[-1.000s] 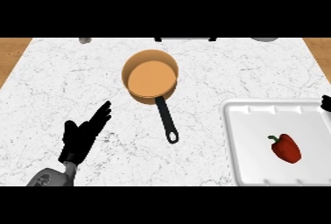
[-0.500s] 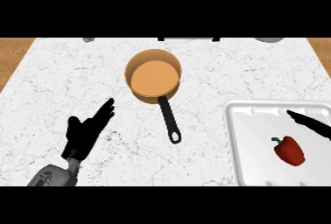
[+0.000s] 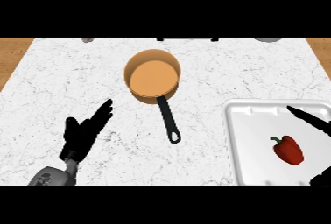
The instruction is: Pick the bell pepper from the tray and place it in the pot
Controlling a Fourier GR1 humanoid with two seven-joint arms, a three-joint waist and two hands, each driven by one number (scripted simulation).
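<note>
My right hand (image 3: pixel 309 119) enters from the right edge over the white tray (image 3: pixel 241 144). Its fingers are straight and spread apart: one long dark finger lies across the far right part of the tray, and another dark tip shows at the tray's near right corner. The hand is released and holds nothing; no finger touches the bell pepper (image 3: pixel 288 149).

The bell pepper, red with a short green stem at its far left end, lies on the tray floor in the right half, between the two visible parts of my right hand and apart from both. The tray itself sits at the near right of the white marbled tabletop (image 3: pixel 58 78).

My left hand (image 3: pixel 84 132) shows at the near left, above the tabletop, on its grey forearm. Its fingers are straight and point toward the far right, with the thumb set off to the left; it is open and holds nothing, resting well apart from every object.

The pot (image 3: pixel 153 78), orange with a shallow round bowl, stands at the far centre of the tabletop. Its black handle (image 3: pixel 168 119) runs toward the near edge, ending between my left hand and the tray, touching neither.
</note>
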